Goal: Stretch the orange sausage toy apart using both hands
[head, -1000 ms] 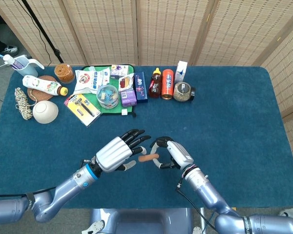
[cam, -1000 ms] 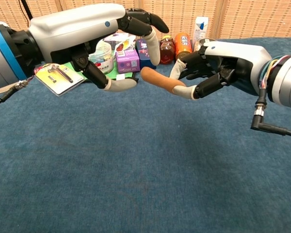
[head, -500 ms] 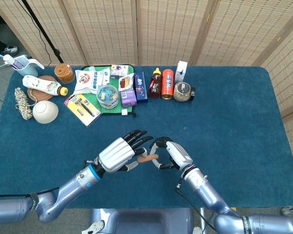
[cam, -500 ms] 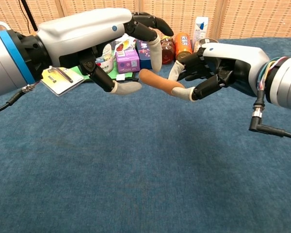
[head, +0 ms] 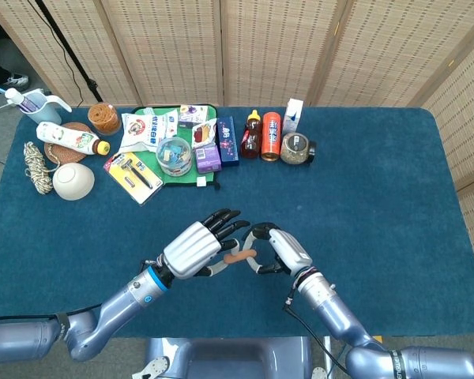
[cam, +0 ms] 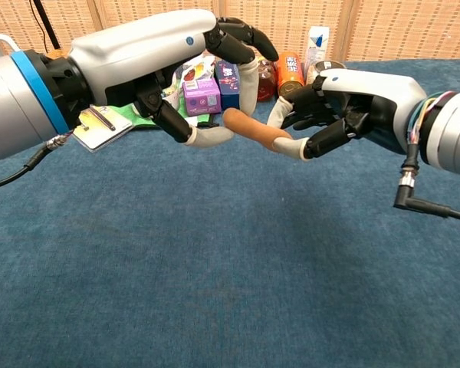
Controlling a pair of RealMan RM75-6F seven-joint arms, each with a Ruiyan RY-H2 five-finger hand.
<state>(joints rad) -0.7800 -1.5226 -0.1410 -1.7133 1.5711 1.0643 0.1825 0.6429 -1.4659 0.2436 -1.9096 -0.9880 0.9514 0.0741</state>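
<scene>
**Second grip on the sausage toy not yet confirmed; stretch not begun**

Desk: blue cloth surface. A row of bottles, boxes and packets stands along the far edge, well apart from the work. None of it bears on the present step.

Left hand: raised above the desk, palm turned toward the other hand. Its index finger is curled down at the near end of the toy and its thumb lies below that end. In the chest view the thumb tip sits touching or just beside the toy's underside. Whether the fingers are actually clamped on the toy cannot be told from either view; the index finger is curled down toward the thumb, the other fingers extended.

Right hand: raised opposite, at matching height. It pinches the far end of the toy between thumb and curled fingers. This grip appears firm.

Orange sausage toy: held in the air between the two hands, clear of the desk, roughly level with a slight tilt down toward the right hand. It shows its slack length, with no visible thinning.

Assessment: the step in hand is the taking of the second grip, by the left hand, on the free end. The pull itself is still to come.

Next move, as judged: the left fingers should close fully around their end, with thumb and fingers opposed. Then both hands should draw apart along the toy's axis. A loose left grip risks the end slipping out once tension builds.
</scene>
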